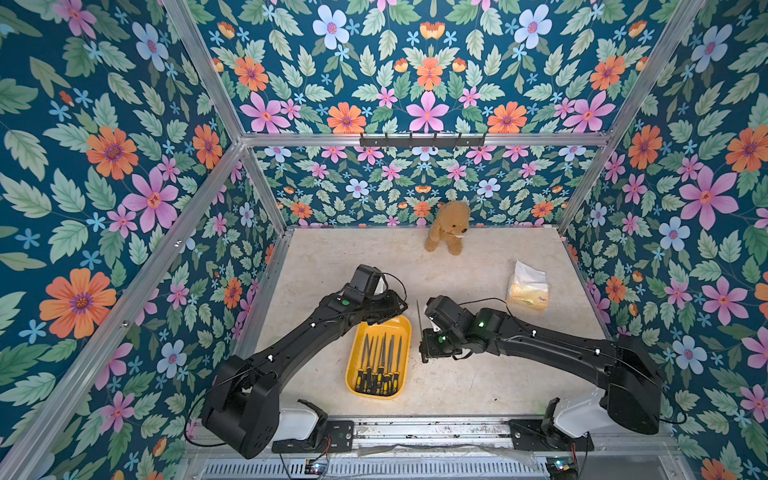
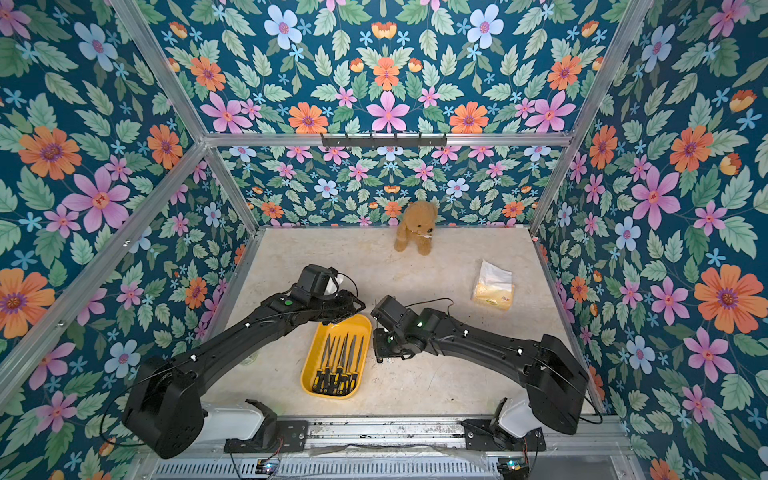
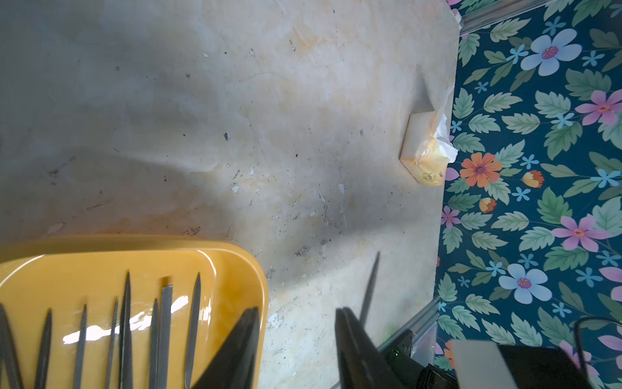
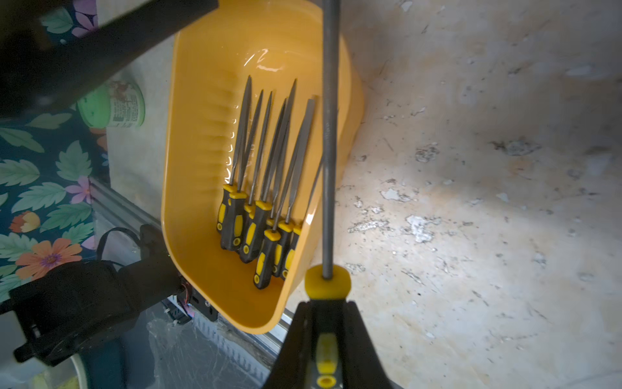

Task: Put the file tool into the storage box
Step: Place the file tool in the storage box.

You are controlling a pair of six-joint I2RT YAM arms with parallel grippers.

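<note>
right wrist view: the right jaws, at the bottom centre of the frame, are clamped on the handle of a slim, grey-shafted, black-and-yellow-handled file tool point(image 4: 329, 134). its shaft runs straight up the frame and crosses in front of the right rim of the shallow yellow plastic storage box point(image 4: 198, 111). in a top view the file tool point(image 1: 418, 316) is held just right of the storage box point(image 1: 395, 328), outside it, with its tip toward the upper frame.

the left jaws stand partly open with nothing between them. in the left wrist view their black fingers point(image 3: 242, 347) sit at the bottom edge, one over the storage box corner point(image 3: 232, 269), the other over the pale mottled desk point(image 3: 235, 118).

a row of matching files point(image 1: 380, 365) lies in the storage box, handles toward the lower frame. it sits at lower centre on the desk point(image 1: 457, 382). at upper centre is a brown plush teddy bear point(image 1: 449, 226), and at right a white-and-yellow tissue pack point(image 1: 528, 286).
</note>
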